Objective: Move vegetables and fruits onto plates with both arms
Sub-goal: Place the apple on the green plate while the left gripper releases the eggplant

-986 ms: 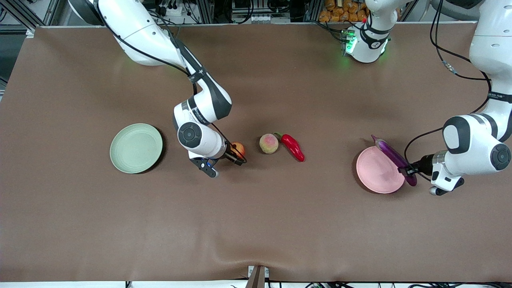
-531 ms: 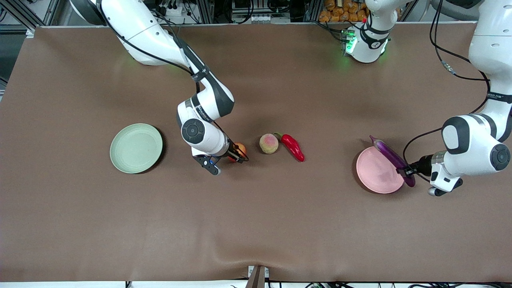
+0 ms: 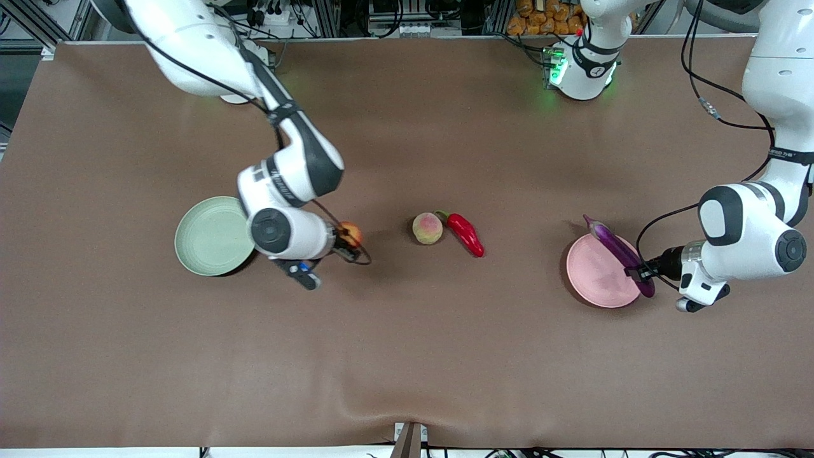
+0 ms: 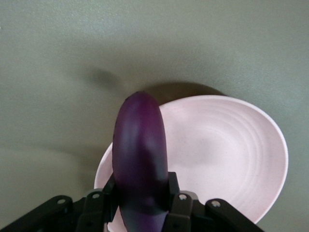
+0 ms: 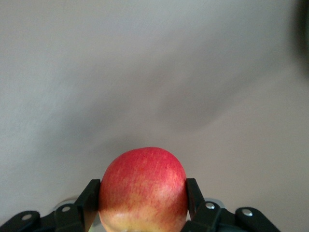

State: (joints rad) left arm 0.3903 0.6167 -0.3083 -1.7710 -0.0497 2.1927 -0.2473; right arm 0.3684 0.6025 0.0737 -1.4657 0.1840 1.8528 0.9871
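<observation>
My right gripper (image 3: pixel 348 244) is shut on the round red apple (image 3: pixel 351 234) and holds it in the air over the brown table, between the pale green plate (image 3: pixel 213 236) and the peach (image 3: pixel 427 228). In the right wrist view the fruit (image 5: pixel 143 189) sits between both fingers. My left gripper (image 3: pixel 638 272) is shut on the purple eggplant (image 3: pixel 613 248) and holds it over the pink plate (image 3: pixel 598 272), at the rim toward the left arm's end. The left wrist view shows the eggplant (image 4: pixel 140 159) above the pink plate (image 4: pixel 227 150). The red chili pepper (image 3: pixel 466 234) lies beside the peach.
The brown cloth-covered table (image 3: pixel 407 356) spreads wide around the plates. The left arm's base (image 3: pixel 582 67) glows green at the table's edge by the robots. A small fixture (image 3: pixel 410 439) sits at the table's edge nearest the camera.
My right gripper has carried the red fruit away from the peach toward the green plate. My left gripper has shifted the eggplant slightly more over the pink plate.
</observation>
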